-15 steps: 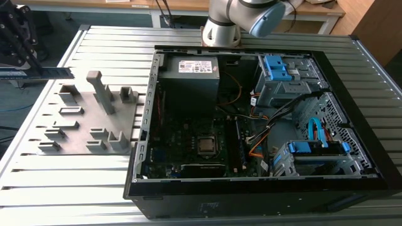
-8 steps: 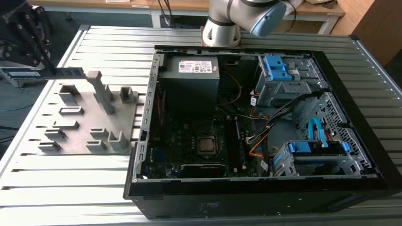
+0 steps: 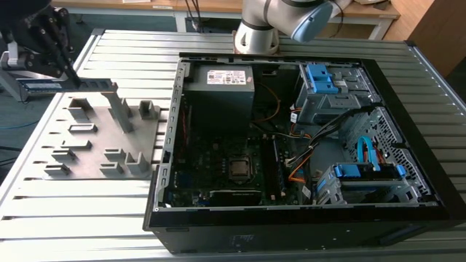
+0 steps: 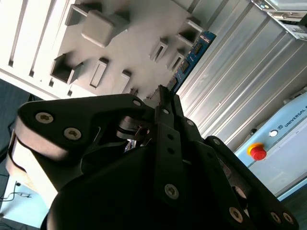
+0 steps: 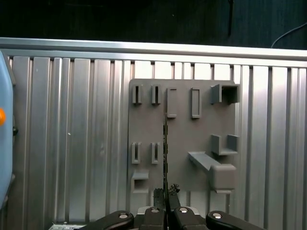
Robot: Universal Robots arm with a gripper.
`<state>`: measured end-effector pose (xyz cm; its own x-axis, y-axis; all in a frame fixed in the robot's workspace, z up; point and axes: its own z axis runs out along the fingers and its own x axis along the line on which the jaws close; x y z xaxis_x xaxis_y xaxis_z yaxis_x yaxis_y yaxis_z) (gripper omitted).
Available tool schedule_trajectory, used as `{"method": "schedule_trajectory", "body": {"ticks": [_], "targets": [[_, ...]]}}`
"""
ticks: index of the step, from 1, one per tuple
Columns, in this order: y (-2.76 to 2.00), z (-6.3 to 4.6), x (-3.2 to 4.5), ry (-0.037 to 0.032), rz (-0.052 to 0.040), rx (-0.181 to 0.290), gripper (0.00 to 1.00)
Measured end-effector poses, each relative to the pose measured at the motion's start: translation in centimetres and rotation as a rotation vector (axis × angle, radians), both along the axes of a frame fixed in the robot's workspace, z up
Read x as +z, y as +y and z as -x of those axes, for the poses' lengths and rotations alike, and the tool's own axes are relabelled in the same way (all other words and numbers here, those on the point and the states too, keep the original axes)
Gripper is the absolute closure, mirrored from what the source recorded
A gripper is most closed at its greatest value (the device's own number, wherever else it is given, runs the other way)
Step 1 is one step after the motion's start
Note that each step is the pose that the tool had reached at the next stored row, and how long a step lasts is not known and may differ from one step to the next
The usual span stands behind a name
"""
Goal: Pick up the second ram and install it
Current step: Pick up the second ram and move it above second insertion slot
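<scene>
The tool (image 3: pixel 73 82) clamps the second ram (image 3: pixel 95 84) mid-length, level over the holder (image 3: pixel 73 173); the computer (image 3: pixel 306 226) lies toward the exterior view's right.

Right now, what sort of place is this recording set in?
Likely a robotics lab: an open computer case on a slatted aluminium table, a grey holder block, and the robot arm's base.

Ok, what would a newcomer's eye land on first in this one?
The open computer case takes up the exterior view's right, with its motherboard and silver processor exposed. At the exterior view's upper left, the gripper holds the second ram level in the air above the grey holder block. Both case and block sit on the slatted metal table.
</scene>
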<state>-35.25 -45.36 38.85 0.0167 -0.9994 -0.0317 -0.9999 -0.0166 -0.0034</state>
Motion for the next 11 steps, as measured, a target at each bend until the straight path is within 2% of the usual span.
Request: {"method": "schedule_trajectory", "body": {"ticks": [11], "targets": [[0.0,-2.6,-0.01,-0.0001,-0.0001,0.0,0.86]]}}
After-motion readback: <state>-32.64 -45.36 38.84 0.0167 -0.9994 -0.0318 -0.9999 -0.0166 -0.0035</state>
